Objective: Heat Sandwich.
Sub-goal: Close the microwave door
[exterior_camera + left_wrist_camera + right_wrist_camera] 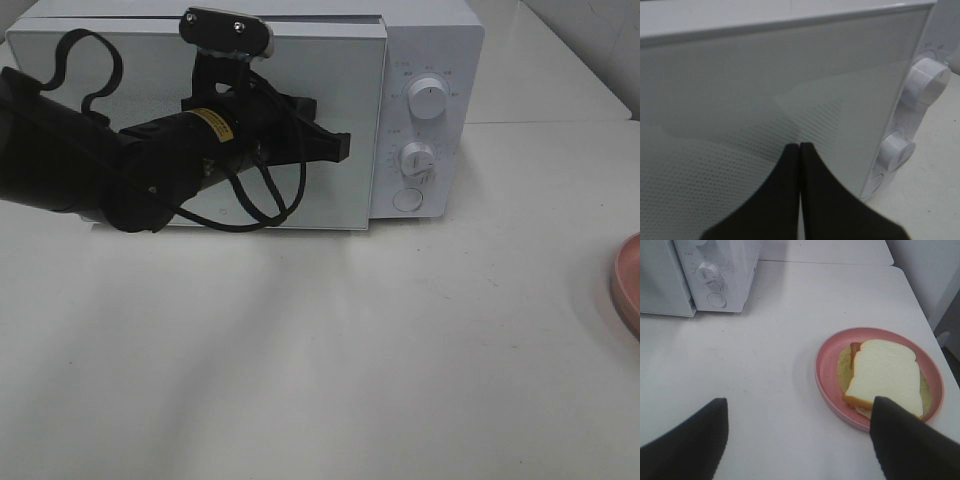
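White tabletop [330, 350], white microwave [425, 60] at rear, door slightly ajar. Left gripper [800, 150]: jaws closed, empty, tips just before microwave door [765, 100]. Right gripper [799, 440]: jaws wide apart, empty, above table. Sandwich [885, 372] on pink plate [827, 370], well right of microwave; long axis runs toward right gripper, near corner hidden behind fingertip [905, 440]. Exterior view: plate cut off, sandwich unseen.

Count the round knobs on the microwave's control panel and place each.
2: upper knob near the panel's top, lower knob directly beneath it. Below them sits a flat round button, not a knob.
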Tool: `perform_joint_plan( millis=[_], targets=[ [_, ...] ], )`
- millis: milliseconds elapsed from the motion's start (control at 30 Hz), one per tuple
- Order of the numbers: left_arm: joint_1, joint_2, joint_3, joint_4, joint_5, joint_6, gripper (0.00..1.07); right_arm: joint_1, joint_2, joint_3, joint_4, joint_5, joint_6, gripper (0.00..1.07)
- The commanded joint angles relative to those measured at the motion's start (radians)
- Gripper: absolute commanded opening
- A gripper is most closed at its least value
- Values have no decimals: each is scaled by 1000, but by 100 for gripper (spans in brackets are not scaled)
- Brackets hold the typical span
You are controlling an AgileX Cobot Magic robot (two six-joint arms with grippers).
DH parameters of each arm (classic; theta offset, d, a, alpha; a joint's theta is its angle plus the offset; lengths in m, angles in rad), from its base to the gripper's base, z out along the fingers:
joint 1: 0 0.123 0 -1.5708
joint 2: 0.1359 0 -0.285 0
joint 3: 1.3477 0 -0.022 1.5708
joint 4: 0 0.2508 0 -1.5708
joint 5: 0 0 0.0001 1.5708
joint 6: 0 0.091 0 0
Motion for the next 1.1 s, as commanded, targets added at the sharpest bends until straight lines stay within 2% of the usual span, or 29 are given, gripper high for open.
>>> perform_joint_plan(
  millis=[33,167,200,267,467,900,1100],
  targets=[
    [9,23,-61,-52,15,0,0,-8,-25,2,2,-11,-8,75],
    [9,47,-115,-59,32,14,0,-8,-25,2,2,-11,-8,75],
    [10,59,-137,-68,36,44,0,-8,-25,2,2,-11,-8,75],
    [11,68,-156,-85,42,66,0,-8,-25,2,2,-11,-8,75],
    [11,78,-164,-125,60,109,0,-8,-25,2,2,-11,-8,75],
    [9,72,-164,-123,61,111,0,-8,-25,2,2,-11,-8,75],
    [-27,29,-112,-117,50,111,0,-8,-25,2,2,-11,-7,75]
  ],
)
